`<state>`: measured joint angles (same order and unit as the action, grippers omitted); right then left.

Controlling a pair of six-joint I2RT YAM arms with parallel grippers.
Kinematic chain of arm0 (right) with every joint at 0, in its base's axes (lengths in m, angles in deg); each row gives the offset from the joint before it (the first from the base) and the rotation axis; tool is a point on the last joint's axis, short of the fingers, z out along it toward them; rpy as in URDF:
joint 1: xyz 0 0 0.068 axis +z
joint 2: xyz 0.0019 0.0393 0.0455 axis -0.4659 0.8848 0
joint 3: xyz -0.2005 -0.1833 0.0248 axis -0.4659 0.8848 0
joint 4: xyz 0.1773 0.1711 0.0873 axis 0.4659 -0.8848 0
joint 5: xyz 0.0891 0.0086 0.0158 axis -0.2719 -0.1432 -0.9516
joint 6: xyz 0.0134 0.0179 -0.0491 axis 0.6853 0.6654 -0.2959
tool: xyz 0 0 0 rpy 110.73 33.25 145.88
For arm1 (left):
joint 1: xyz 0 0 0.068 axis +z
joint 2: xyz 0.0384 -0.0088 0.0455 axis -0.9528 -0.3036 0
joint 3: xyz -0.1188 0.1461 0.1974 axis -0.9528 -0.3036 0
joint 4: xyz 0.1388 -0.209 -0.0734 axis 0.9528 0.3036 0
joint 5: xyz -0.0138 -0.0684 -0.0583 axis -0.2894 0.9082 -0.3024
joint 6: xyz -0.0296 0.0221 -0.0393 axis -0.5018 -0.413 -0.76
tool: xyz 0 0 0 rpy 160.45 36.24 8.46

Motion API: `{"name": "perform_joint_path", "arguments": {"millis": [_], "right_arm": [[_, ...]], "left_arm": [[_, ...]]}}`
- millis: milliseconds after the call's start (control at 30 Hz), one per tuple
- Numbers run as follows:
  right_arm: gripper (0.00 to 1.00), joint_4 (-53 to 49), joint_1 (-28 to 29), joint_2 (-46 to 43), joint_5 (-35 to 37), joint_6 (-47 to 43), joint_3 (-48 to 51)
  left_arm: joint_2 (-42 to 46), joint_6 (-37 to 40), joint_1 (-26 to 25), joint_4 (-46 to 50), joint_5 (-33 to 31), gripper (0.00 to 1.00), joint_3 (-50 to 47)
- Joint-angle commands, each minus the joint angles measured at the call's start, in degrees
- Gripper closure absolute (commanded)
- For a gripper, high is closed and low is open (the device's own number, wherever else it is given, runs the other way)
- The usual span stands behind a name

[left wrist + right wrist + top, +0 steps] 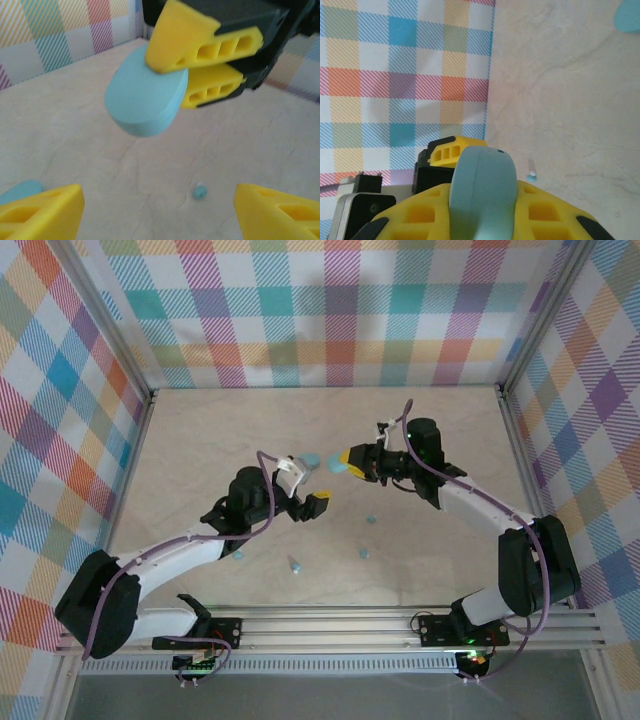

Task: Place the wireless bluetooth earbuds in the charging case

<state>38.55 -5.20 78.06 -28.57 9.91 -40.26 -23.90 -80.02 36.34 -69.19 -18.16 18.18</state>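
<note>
Your right gripper (170, 80) clamps the smooth oval charging case (140, 102); your left gripper (159, 200) gapes wide. From above, what look like 4 tiny earbuds (370, 519) dot the marbled table (220, 430).

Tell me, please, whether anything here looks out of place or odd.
Yes: tiny light-blue plastic earbuds lie scattered loose across the beige marbled tabletop, well apart, while the right tool holds a light-blue oval case up in the air.

The left arm (170, 560) and right arm (480, 505) are reaching inward toward each other, elbows bent. The left pincer (309, 487) is holding its yellow fingers (45, 210) spread wide; the right pincer (348, 458) is pinching the light-blue charging case (142, 102).
</note>
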Motion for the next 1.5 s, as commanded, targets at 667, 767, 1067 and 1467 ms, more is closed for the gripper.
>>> {"name": "perform_joint_path", "arguments": {"millis": [667,767,1067,1467], "right_arm": [[0.82,8.77,0.64,-4.82,-2.64,11.73,2.06],[0.82,8.75,0.64,-5.12,-2.46,11.89,2.1],[0.82,9.57,0.72,-6.17,-2.31,12.87,2.87],[0.82,9.61,0.71,-6.63,-2.38,13.29,2.99]], "left_arm": [[-14.9,-12.5,5.67,-27.38,19.71,0.42,7.72],[-14.74,-12.59,5.67,-27.3,19.7,0.42,7.65],[-15.51,-12.85,5.67,-26.74,20.31,0.41,8.43],[-15.86,-13.25,5.67,-26.5,21.05,0.47,9.01]]}}
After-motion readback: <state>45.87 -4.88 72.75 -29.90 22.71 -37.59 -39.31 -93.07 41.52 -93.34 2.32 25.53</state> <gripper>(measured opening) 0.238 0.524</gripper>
